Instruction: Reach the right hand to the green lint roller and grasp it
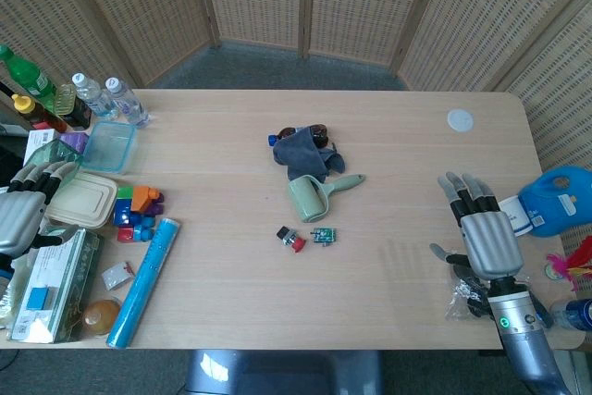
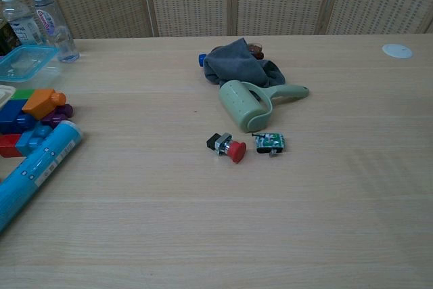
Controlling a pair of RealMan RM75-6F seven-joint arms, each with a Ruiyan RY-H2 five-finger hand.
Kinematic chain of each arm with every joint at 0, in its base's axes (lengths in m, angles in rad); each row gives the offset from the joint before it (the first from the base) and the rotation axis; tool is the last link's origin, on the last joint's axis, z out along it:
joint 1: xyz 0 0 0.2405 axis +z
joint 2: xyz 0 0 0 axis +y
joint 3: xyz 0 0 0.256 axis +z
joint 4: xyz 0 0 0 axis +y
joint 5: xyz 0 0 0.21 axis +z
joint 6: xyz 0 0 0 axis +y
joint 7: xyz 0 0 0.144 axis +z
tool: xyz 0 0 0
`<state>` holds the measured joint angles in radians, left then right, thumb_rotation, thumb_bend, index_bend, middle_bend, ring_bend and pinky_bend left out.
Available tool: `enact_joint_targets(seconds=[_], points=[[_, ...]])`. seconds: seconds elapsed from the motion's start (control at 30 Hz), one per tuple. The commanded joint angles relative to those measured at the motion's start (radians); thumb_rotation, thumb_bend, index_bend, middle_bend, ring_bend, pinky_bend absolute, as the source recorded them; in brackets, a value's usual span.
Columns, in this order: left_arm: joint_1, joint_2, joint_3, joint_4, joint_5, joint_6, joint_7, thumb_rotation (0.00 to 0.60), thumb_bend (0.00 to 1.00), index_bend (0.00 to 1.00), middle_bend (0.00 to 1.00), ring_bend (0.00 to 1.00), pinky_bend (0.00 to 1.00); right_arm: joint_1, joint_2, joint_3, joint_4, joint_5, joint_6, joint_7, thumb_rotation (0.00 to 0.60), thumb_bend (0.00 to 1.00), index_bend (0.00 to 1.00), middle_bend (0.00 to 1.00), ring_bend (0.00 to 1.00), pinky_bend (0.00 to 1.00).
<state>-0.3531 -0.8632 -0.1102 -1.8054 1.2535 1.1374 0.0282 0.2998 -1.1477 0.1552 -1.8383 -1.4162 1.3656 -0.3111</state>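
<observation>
The pale green lint roller (image 1: 314, 195) (image 2: 247, 103) lies on its side at the middle of the table, handle pointing right, touching a grey cloth (image 1: 303, 154) (image 2: 237, 63) behind it. My right hand (image 1: 483, 231) hovers flat over the table's right side, fingers straight and apart, holding nothing, well to the right of the roller. My left hand (image 1: 26, 207) sits at the far left edge by a beige box, its fingers showing fully. Neither hand appears in the chest view.
A red-capped part (image 1: 291, 239) (image 2: 227, 147) and a small green circuit board (image 1: 324, 235) (image 2: 270, 142) lie just in front of the roller. Toy blocks (image 1: 137, 210), a blue tube (image 1: 144, 280), boxes and bottles (image 1: 109, 97) crowd the left. A blue jug (image 1: 555, 201) lies at right; a white disc (image 1: 460, 119) lies far right.
</observation>
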Motion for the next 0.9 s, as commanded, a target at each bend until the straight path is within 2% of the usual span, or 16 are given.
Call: enact_joint_targets(seconds=[0.03, 0.2, 0.57, 0.77, 0.9], points=[[-0.005, 0.000, -0.002, -0.001, 0.002, -0.005, 0.003, 0.600, 0.31, 0.00, 0.00, 0.00, 0.00, 0.000, -0.004, -0.002, -0.001, 0.001, -0.003, 0.013, 0.545, 0.15, 0.00, 0.00, 0.00, 0.00], [-0.002, 0.004, -0.001, -0.009, 0.008, 0.001, 0.003, 0.600, 0.31, 0.00, 0.00, 0.00, 0.00, 0.010, -0.009, -0.009, 0.007, -0.009, -0.023, 0.039, 0.547, 0.15, 0.00, 0.00, 0.00, 0.00], [0.023, 0.030, 0.006, -0.032, 0.029, 0.034, -0.012, 0.600, 0.32, 0.00, 0.00, 0.00, 0.00, 0.077, -0.001, 0.007, -0.012, -0.029, -0.097, 0.009, 0.547, 0.15, 0.00, 0.00, 0.00, 0.00], [0.042, 0.064, 0.005, -0.040, 0.067, 0.060, -0.077, 0.600, 0.32, 0.00, 0.00, 0.00, 0.00, 0.159, -0.031, 0.036, 0.029, 0.028, -0.212, 0.014, 0.556, 0.15, 0.00, 0.00, 0.00, 0.00], [0.051, 0.080, 0.011, -0.049, 0.086, 0.066, -0.091, 0.600, 0.31, 0.00, 0.00, 0.00, 0.00, 0.234, -0.089, 0.060, 0.103, 0.063, -0.299, 0.029, 0.576, 0.16, 0.00, 0.00, 0.00, 0.00]])
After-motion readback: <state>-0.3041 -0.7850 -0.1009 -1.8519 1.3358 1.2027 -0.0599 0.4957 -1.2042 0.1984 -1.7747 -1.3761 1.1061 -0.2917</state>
